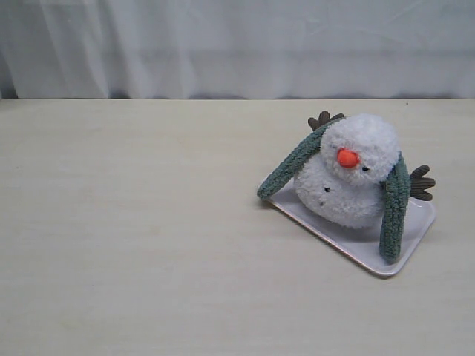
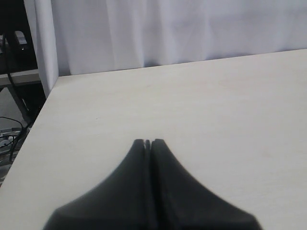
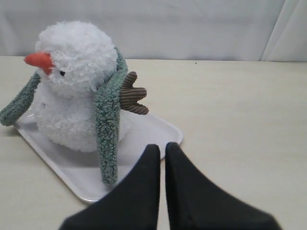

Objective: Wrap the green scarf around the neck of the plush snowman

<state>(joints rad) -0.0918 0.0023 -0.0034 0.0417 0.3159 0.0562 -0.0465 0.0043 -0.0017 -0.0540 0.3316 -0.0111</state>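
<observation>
The plush snowman [image 1: 355, 182] sits upright on a pale tray [image 1: 415, 233] at the right of the table. The green scarf [image 1: 395, 208] is draped behind its neck, one end hanging down each side; the other end [image 1: 289, 169] reaches the table. In the right wrist view the snowman [image 3: 72, 76] and scarf [image 3: 108, 124] stand just beyond my right gripper [image 3: 162, 147], which is shut with nothing held. My left gripper [image 2: 148, 142] is shut over bare table, far from the snowman. Neither gripper shows in the exterior view.
A white curtain [image 1: 237, 44] hangs behind the table's far edge. The table's left edge [image 2: 33, 129] shows in the left wrist view, with cables and a stand beyond it. Brown twig arms [image 1: 421, 182] stick out from the snowman's sides.
</observation>
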